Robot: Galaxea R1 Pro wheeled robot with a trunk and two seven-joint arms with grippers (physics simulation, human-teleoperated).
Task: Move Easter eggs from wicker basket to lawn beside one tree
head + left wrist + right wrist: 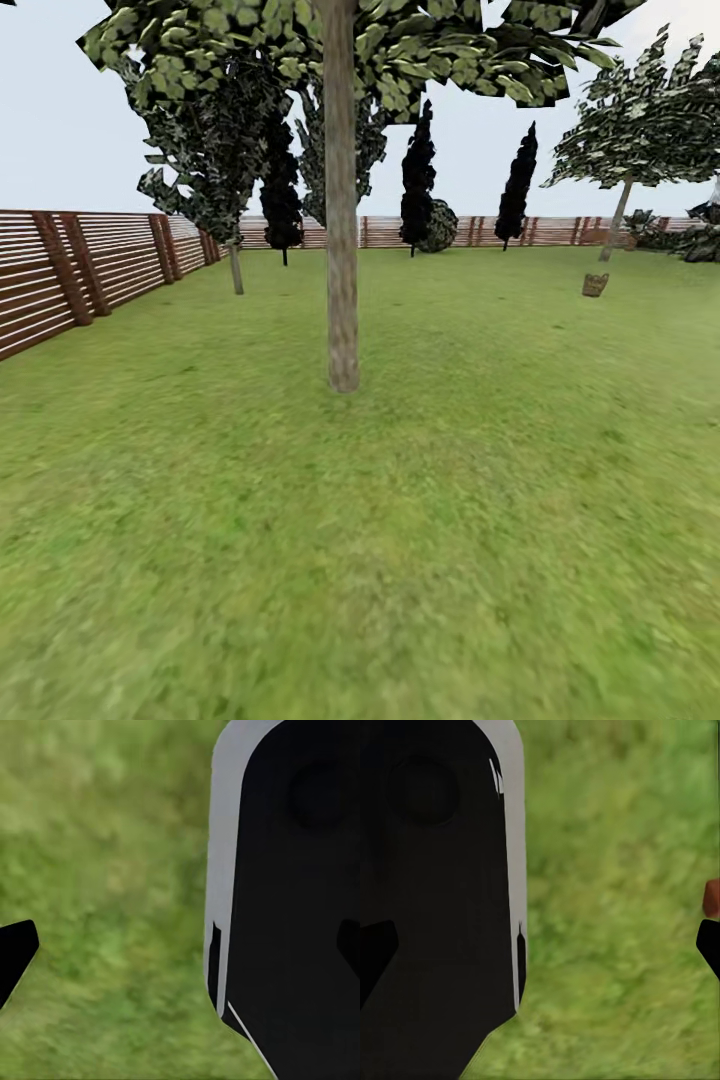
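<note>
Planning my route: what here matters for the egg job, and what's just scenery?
Job: basket, far right on the lawn; near tree, a possible drop spot.
Scenery: fence, black trees, far bushes.

No readable txt, labels, nos. or signs anywhere in these views.

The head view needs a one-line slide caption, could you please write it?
A tall tree on the lawn, slatted fence left, wicker basket far right.
</note>
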